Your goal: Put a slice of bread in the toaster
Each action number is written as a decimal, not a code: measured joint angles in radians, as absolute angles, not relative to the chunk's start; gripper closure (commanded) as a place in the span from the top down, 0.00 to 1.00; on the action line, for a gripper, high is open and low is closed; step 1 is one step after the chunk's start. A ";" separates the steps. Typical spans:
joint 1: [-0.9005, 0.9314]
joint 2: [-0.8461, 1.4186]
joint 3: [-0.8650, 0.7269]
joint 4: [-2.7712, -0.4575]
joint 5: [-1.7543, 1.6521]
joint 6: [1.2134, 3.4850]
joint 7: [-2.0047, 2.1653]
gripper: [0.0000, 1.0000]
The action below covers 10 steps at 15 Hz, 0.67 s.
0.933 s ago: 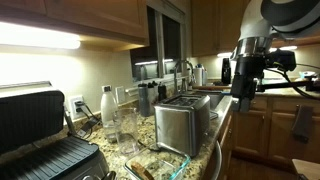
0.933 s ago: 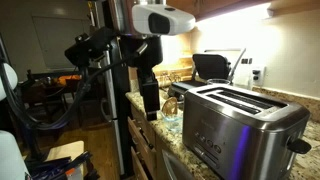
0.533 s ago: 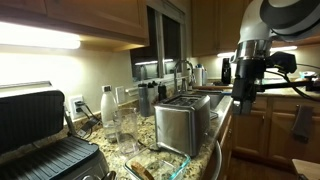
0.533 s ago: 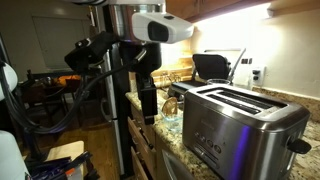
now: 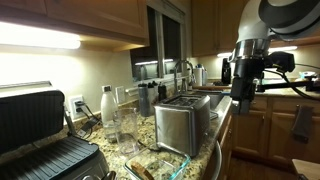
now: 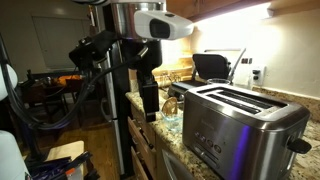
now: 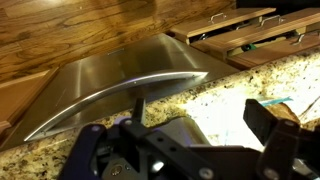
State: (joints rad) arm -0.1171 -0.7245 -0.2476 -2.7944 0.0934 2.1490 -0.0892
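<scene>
1 robot arm hangs over a kitchen counter that holds 1 steel toaster [image 5: 185,122]. In both exterior views the gripper [image 5: 241,107] is apart from the toaster and touches nothing: in this view it is to the right of it, with its tips about level with the slots. In an exterior view the same gripper [image 6: 148,112] sits left of the toaster [image 6: 240,125], whose 2 top slots show here.

Only the wrist view shows the jaws: 2 fingers [image 7: 275,135] stand wide apart, with nothing between them. Beyond them lies a steel appliance front with a curved handle, below the speckled granite.

1 black contact grill [image 5: 40,145] sits at the near left. The slice of bread shows in a glass dish in both exterior views.
</scene>
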 measured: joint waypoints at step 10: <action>-0.052 -0.663 -0.179 -2.773 0.160 2.151 -0.094 1.00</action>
State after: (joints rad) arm -0.0520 -0.6628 -0.1794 -2.7731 0.1597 2.1508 -0.0940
